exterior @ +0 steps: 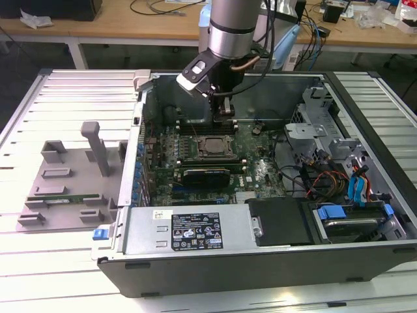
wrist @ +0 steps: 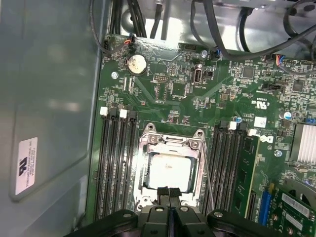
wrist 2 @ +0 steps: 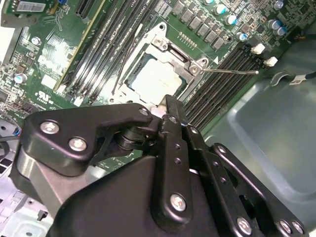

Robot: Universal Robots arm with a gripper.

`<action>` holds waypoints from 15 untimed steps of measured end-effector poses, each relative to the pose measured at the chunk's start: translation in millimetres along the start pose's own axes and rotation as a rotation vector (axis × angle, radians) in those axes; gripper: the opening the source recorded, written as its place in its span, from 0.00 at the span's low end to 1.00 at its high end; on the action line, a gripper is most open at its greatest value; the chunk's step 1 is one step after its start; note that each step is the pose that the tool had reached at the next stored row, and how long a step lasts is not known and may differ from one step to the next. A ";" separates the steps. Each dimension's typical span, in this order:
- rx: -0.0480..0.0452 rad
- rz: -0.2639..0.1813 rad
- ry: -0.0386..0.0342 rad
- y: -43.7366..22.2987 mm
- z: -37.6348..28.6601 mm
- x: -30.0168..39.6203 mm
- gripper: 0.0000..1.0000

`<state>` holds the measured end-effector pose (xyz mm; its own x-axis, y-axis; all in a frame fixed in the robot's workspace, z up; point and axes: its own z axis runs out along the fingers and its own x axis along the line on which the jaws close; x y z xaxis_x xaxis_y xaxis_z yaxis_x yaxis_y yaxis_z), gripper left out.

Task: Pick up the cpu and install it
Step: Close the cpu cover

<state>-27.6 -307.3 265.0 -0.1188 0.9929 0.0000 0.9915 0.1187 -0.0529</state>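
Note:
The cpu [wrist: 170, 170], a flat square chip with a dull silver top, lies inside the metal socket frame [wrist: 145, 148] on the green motherboard [wrist: 163, 89]. In the second wrist view the cpu [wrist 2: 155, 79] sits just beyond the black fingertips [wrist 2: 170, 106]. My gripper [wrist: 168, 191] hovers over the near edge of the socket, its two fingers pressed together with nothing between them. In the exterior view the gripper [exterior: 225, 112] hangs inside the open computer case, a little behind and above the cpu [exterior: 212, 147].
Black memory slots [wrist: 116, 163] flank the socket, with a green memory stick [wrist: 244, 173] in one. A thin socket lever [wrist 2: 232, 71] sticks out sideways. The case wall [wrist: 44, 98] is close by. Cables and drive bays [exterior: 332, 176] crowd the exterior view's right. A grey fixture [exterior: 65, 176] stands outside the case.

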 end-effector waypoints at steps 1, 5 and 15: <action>0.0000 0.000 0.0000 -0.2 -3.1 0.0 0.11; 0.0000 0.000 0.0000 -0.6 -11.7 0.0 0.11; -0.0001 0.000 0.0001 -1.3 -24.4 0.0 0.11</action>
<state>-27.6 -307.2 289.5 -0.1189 0.9929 0.0001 0.9915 0.1187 -0.0528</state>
